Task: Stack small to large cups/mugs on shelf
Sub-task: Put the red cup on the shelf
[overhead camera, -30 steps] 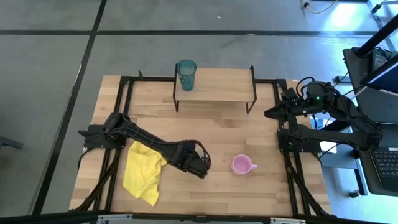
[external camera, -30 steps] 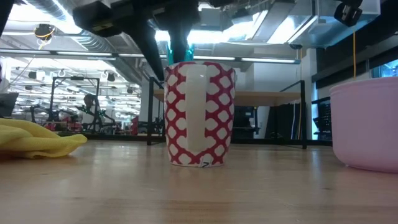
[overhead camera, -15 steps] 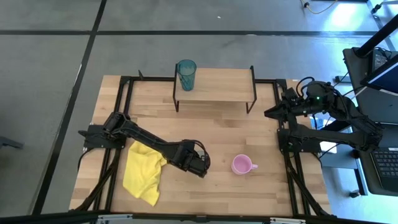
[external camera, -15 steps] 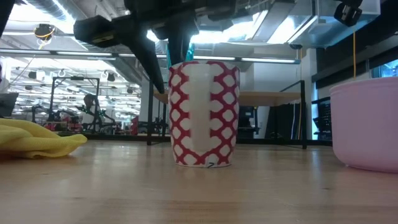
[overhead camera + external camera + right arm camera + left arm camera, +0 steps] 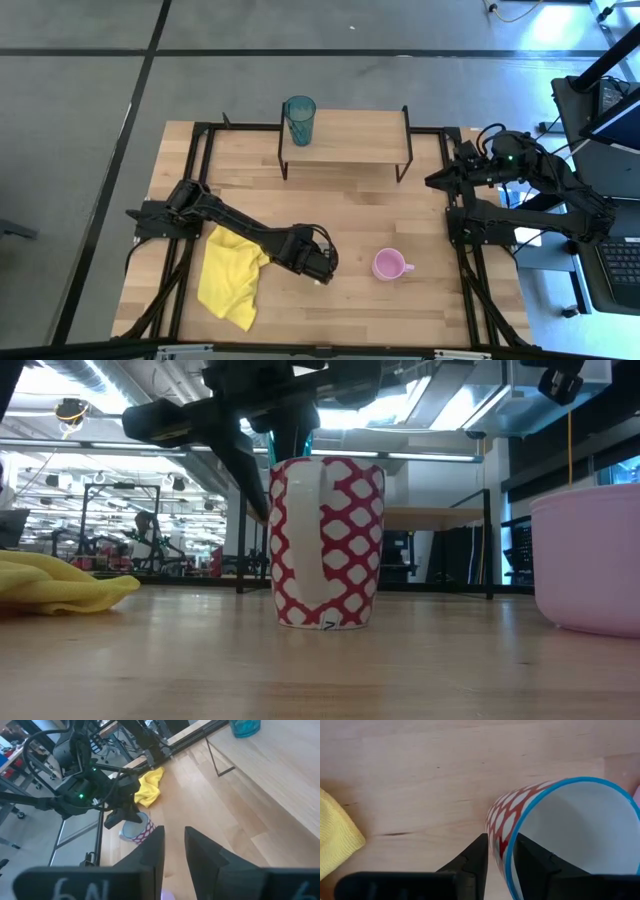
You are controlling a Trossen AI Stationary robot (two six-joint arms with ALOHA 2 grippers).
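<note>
From above, the left gripper [image 5: 318,268] hides the white mug [image 5: 326,543] at the table's [image 5: 400,310] 6 o'clock, with the pink mug [image 5: 388,265] at its 3 o'clock and the cloth [image 5: 230,275] at its 9. Only the low view shows that mug's handle, base on the wood. The left wrist view alone shows the grip: one finger [image 5: 472,862] outside the wall, one inside the blue rim, nipping it. The tumbler [image 5: 299,120] stands on the shelf's [image 5: 360,135] 9 o'clock end. The right gripper [image 5: 174,845] waits at the table's 2 o'clock, fingers slightly parted, empty.
</note>
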